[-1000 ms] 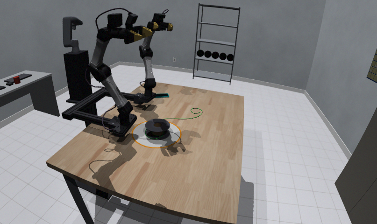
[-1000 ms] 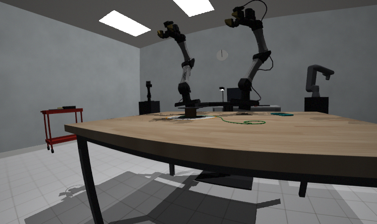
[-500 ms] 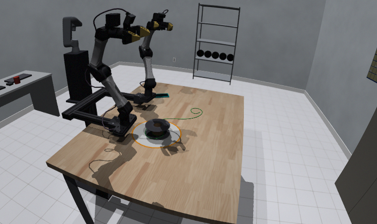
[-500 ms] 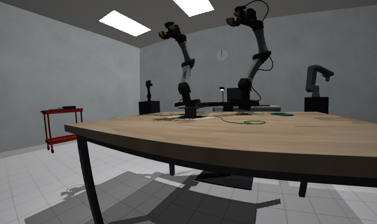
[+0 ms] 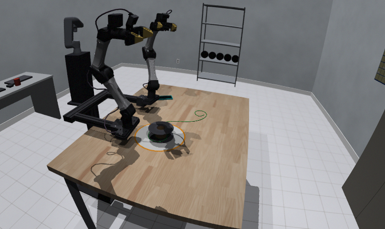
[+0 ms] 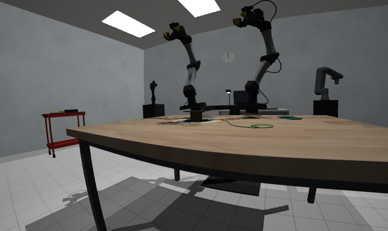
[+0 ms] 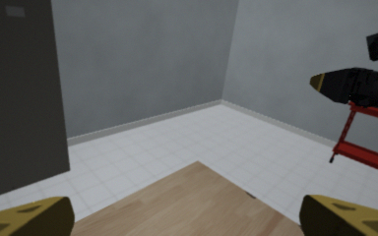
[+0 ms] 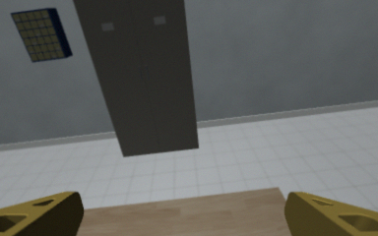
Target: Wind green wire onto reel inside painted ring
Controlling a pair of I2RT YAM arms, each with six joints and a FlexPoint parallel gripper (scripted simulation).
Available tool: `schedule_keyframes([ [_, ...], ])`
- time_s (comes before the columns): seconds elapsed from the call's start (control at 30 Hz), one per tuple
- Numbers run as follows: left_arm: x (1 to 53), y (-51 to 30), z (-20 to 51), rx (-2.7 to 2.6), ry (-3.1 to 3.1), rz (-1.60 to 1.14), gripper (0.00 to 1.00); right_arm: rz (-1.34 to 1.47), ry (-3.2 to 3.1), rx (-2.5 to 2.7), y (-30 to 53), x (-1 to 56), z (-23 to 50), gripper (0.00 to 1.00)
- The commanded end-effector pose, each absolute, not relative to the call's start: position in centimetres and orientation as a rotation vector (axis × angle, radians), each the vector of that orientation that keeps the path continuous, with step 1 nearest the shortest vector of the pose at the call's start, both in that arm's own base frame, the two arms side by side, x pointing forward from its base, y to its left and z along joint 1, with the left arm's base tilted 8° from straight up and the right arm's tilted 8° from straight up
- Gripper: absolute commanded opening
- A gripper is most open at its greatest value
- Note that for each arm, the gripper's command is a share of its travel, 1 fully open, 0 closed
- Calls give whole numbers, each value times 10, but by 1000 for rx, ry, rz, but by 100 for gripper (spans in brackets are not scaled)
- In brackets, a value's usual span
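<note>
The dark reel [image 5: 153,129] [image 6: 196,116] lies flat on the white disc inside the orange painted ring [image 5: 159,150]; its upper flange hides part of the ring's back. The green wire [image 5: 185,121] [image 6: 241,126] shows low around the reel between the flanges. Its long tail leaves behind the reel, crosses the ring and ends in a curl on the table. How many turns are on the core cannot be told. My left gripper [image 5: 167,26] [image 6: 239,18] [image 7: 186,206] is open and empty, high above the table. My right gripper [image 5: 146,36] [image 6: 170,32] [image 8: 184,202] is open and empty, high up too.
A flat teal tray-like object [image 5: 165,98] [image 6: 290,117] lies near the left arm's base, apart from reel and wire. The black mounting frame [image 5: 85,106] runs along the table's back edge. The right arm's base stands close to the ring.
</note>
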State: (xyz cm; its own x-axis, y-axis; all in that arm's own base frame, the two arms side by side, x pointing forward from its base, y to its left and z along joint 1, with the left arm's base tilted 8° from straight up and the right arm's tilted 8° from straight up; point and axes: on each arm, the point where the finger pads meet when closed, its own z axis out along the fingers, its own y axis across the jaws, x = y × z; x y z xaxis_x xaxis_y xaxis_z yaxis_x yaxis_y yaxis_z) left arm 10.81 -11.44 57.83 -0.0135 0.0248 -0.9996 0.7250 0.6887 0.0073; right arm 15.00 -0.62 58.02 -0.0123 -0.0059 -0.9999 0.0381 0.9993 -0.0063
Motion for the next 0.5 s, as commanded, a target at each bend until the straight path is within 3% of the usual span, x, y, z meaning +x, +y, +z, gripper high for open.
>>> schedule_keyframes([
  [0.0,106,-109,586,624,1479,-624,100,-30,1571,30,-6,153,586,100],
  [0.47,118,-97,586,536,1503,-536,100,-29,1571,29,-6,153,586,100],
])
